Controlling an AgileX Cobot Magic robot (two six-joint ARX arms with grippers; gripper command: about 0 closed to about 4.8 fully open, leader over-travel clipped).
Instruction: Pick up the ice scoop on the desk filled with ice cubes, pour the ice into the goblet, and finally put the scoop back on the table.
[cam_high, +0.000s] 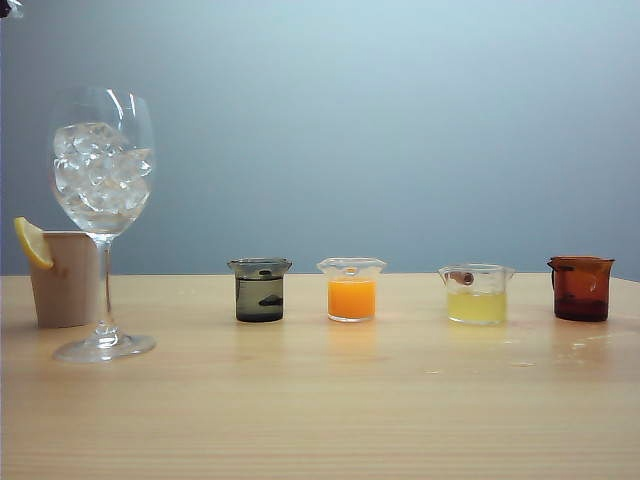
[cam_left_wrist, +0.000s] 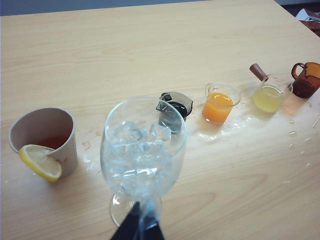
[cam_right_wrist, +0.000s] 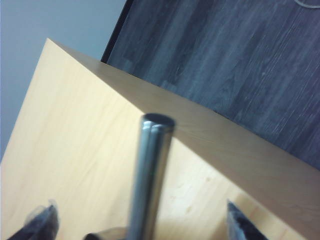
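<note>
A goblet already filled with ice stands on the pale wooden counter (cam_high: 330, 420) while the scoop lies near the counter's edge.

Largest first: the tall clear wine goblet (cam_high: 103, 180) stands near the counter's left edge, its bowl heaped with glassy ice cubes (cam_high: 98, 165), so the pour looks done. Just behind it sits a beige cup (cam_high: 65, 280) with a lemon slice on its rim. The shiny silver metal ice scoop (cam_right_wrist: 150, 175) shows only its handle, lying close to a counter edge between the right gripper (cam_right_wrist: 142, 220)'s two dark fingertips, which stand spread wide but are starting to close. The left gripper (cam_left_wrist: 137, 227) hangs well above the counter near the goblet, closed and holding nothing. Four small beakers line the middle.
</note>
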